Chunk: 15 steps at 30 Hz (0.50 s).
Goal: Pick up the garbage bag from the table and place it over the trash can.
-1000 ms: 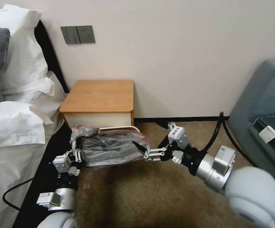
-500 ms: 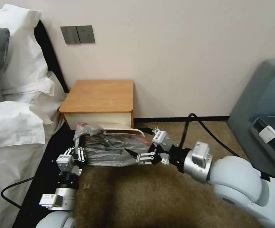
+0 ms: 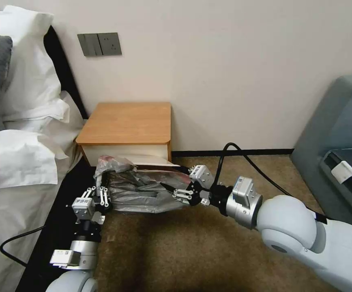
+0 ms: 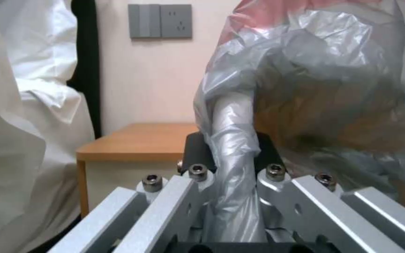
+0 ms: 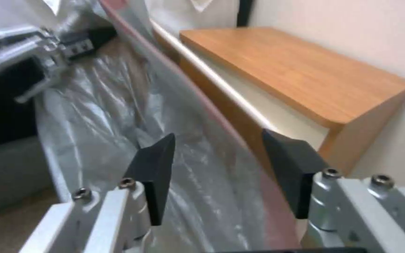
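Carpet, brown, short pile, nearest the robot; both arms reach forward over it.

Left gripper: low on the robot's left, beside the bed edge, pointing forward, nearly level. Fingers closed on a twisted, gathered fold of the garbage bag; in the left wrist view that fold runs up between the black pads, pinched tight.

Right gripper: reaching in from the robot's right at the opposite end of the bag. Its black fingertips stand apart, and the bag's pinkish rim passes through the gap between them without being clamped. Whether either pad touches the film cannot be told.

Garbage bag: thin grey translucent plastic, crinkled, pinkish along the rim; stretched roughly level between the two grippers, off the table, low and in front of the nightstand's drawer face, draped over the trash can.

Trash can: cream-white; a strip of its rolled rear rim shows just behind the bag, close against the nightstand front.

Table: small nightstand, orange-brown top with rounded corners, white drawer front, standing against the wall.

Bed: white linen and pillows, on the robot's left, beside the nightstand.

Grey armchair: on the robot's right, well apart from the bin.

Wall switch and socket plate: dark grey, above the nightstand.
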Motion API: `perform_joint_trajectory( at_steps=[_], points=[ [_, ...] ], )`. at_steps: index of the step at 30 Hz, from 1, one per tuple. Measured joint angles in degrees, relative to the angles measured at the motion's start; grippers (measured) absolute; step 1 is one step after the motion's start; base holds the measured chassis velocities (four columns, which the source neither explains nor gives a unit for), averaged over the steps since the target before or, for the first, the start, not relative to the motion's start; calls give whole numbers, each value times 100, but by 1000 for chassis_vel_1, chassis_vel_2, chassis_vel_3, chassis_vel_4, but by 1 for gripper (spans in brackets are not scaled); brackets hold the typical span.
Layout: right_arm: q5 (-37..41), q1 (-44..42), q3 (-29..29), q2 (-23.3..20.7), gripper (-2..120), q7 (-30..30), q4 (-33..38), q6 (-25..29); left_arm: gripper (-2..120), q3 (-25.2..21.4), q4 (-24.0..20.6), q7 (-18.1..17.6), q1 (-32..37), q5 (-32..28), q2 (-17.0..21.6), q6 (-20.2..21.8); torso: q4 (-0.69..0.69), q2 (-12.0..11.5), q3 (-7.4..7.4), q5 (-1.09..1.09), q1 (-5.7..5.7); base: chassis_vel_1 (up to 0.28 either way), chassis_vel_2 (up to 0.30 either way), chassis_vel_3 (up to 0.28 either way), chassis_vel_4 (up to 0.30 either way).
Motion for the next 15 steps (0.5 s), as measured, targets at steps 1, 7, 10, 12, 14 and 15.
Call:
perform_joint_trajectory(
  at_steps=[1,7,10,12,14,15],
  points=[
    [31,24,-28,4,49,24,-36,-11,7,3,-9,8,0,9,-4,-8,-1,0,0,0,0,0,0,0,0],
    [394,104,-161,89,38,326,-161,-70,7,6,-54,33,3,23,-15,-38,0,0,0,0,0,0,0,0,0],
    [466,140,-206,124,36,391,-187,-83,7,-2,-55,41,4,23,-16,-53,-1,0,0,0,0,0,0,0,0],
    [509,186,-261,151,28,482,-181,-83,7,-11,-55,47,5,22,-16,-61,0,0,0,0,0,0,0,0,0],
    [538,196,-277,164,24,521,-160,-87,7,-13,-54,48,4,20,-16,-61,0,0,0,0,-1,0,0,0,0],
    [553,200,-284,171,19,547,-149,-91,7,-15,-53,49,0,16,-16,-62,0,0,0,0,0,0,0,0,0]
  ],
)
